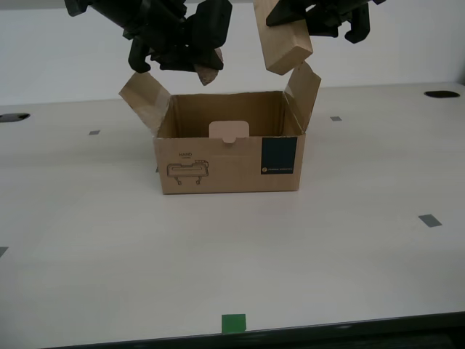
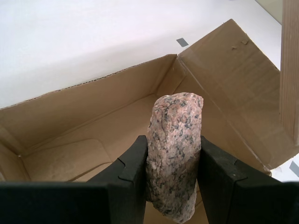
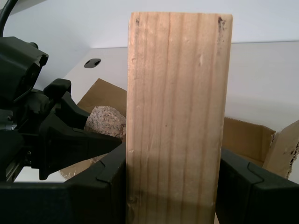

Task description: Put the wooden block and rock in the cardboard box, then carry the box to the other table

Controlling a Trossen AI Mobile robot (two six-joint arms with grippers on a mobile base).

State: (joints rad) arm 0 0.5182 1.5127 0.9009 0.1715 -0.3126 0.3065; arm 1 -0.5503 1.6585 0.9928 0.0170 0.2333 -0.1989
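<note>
Brown corrugated card fills the middle of the exterior view: the cardboard box (image 1: pixel 229 163) stands on the pale counter (image 1: pixel 349 247) with both side flaps raised and its inside looking bare, so neither object has gone in yet. The step in hand is the loading, with both arms poised above the opening.

My first gripper (image 3: pixel 173 186) has its jaws clamped on the wooden block (image 3: pixel 175 116), which stands upright between them in its wrist view. In the exterior view the block (image 1: pixel 282 40) hangs tilted above the flap on that view's right, near the flap's top edge but apart from it.

My second gripper (image 2: pixel 173 175) has its jaws clamped on the rock (image 2: pixel 175 154), gripped above its lower end. The second wrist view looks straight down past the stone onto the box floor, so the rock is over the opening. In the exterior view the rock (image 1: pixel 208 71) peeks out below the dark gripper, above the box on that view's left half.

Next, I judge, each arm needs to come down until its load sits low inside the walls, then release. The block wants shifting inward first so it clears the raised flap. The two grippers are close together, so lowering one at a time seems the safer course. The carry to the other table comes only after both are in.
</note>
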